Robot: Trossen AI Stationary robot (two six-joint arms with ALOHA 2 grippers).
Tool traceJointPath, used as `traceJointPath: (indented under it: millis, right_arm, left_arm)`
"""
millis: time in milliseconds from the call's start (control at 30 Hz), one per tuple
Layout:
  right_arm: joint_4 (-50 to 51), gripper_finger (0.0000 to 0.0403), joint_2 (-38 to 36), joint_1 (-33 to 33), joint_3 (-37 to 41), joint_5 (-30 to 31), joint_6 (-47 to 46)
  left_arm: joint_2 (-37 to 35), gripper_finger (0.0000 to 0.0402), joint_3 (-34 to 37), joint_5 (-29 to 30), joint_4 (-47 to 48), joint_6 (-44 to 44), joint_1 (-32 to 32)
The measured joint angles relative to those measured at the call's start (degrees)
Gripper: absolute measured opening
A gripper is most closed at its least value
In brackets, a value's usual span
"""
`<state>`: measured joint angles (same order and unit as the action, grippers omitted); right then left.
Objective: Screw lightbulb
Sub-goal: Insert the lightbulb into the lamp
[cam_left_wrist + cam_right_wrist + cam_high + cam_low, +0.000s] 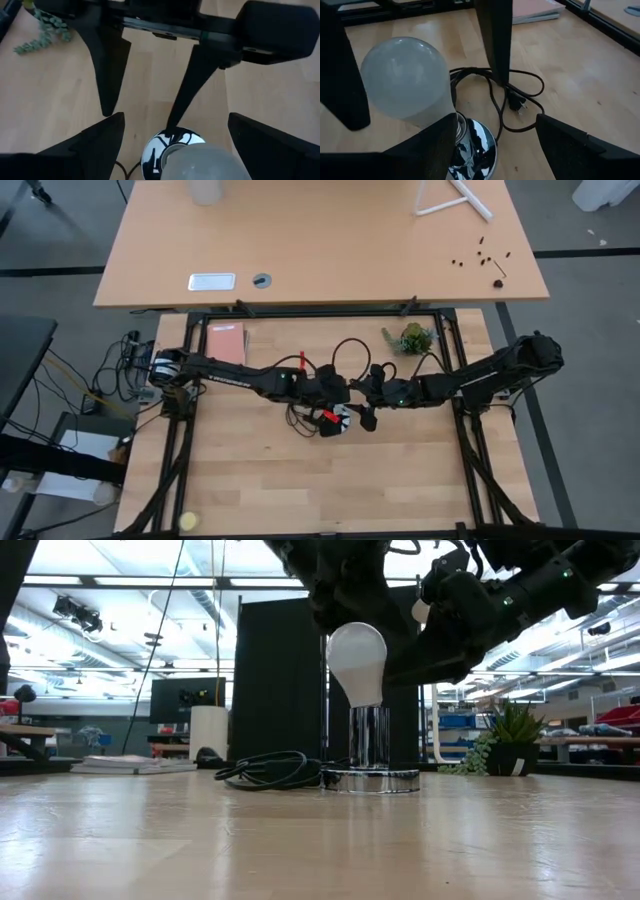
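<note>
The lightbulb (pixel 356 662) stands upright in the chrome socket (pixel 369 736), whose round base (pixel 369 780) rests on the wooden table (pixel 300 840) near mid-table; in the low view the bulb's neck enters the top of the socket cylinder, and how deeply it is seated cannot be told. The left gripper (pixel 170 142) sits directly above the bulb with its jaws spread wide — in the left wrist view both fingers (pixel 95 145) stand clear on either side of the frosted glass, and no contact with it is visible. The right gripper (pixel 495 140) is close beside the socket, opposite the left gripper; its fingers (pixel 427 145) are parted above and to one side of the chrome base, with the bulb just ahead of them. Whether its pads touch the socket cannot be told, so its state is best read as partly spread with no confirmed hold. In the high view the two arms meet end to end over mid-table, the left gripper (pixel 335 405) and right gripper (pixel 368 405) nearly touching. A black power cord (pixel 515 100) lies coiled on the table just beyond the socket as seen from the right gripper, with its plug resting on the wood. A small potted plant (pixel 412 338) stands well apart on the right arm's side — a pink book (pixel 224 342) lies well apart on the left arm's side
</note>
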<state>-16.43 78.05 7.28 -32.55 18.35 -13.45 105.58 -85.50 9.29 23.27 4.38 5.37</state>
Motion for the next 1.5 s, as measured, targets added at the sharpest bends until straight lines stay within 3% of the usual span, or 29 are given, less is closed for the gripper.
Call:
traceJointPath:
  millis: [267, 533, 667, 867, 1167, 1267, 1500]
  right_arm:
    - [3.96, 0.0279, -4.04, -1.53, 0.02, 1.13, 1.55]
    - [22.69, 0.0279, -8.51, -2.06, -5.23, 2.8, 1.67]
    - [32.25, 0.0279, -8.01, -1.57, -10.6, 2.82, 2.85]
    - [37.86, 0.0279, -7.95, 0.73, -15.59, 2.74, 5.91]
    - [44.02, 0.0279, -7.97, 2.64, -22.16, 3.06, 6.81]
    - [44.56, 0.0279, -7.97, 2.94, -24.11, 3.04, 9.08]
    - [47.32, 0.0279, -7.84, 3.15, -27.69, 3.06, 10.74]
  left_arm:
    - [-0.04, 0.036, -6.72, 3.11, 5.27, -0.37, 2.41]
    - [-0.83, 0.0335, -7.91, 23.56, 6.35, -6.99, 13.67]
    - [-2.53, 0.0308, -7.91, 27.2, 11.99, -1.9, 16.49]
    - [-4.28, 0.0278, -7.02, 30.93, 20.79, 8.13, 21.23]
    - [-8.19, 0.0269, 6.7, 43.2, 19.84, 22.43, 28.17]
    - [-10.46, 0.0269, 14.13, 42.75, 14.49, 25.9, 28.37]
    - [-15.15, 0.0268, 32.32, 36.73, -8.91, 25.09, 24.87]
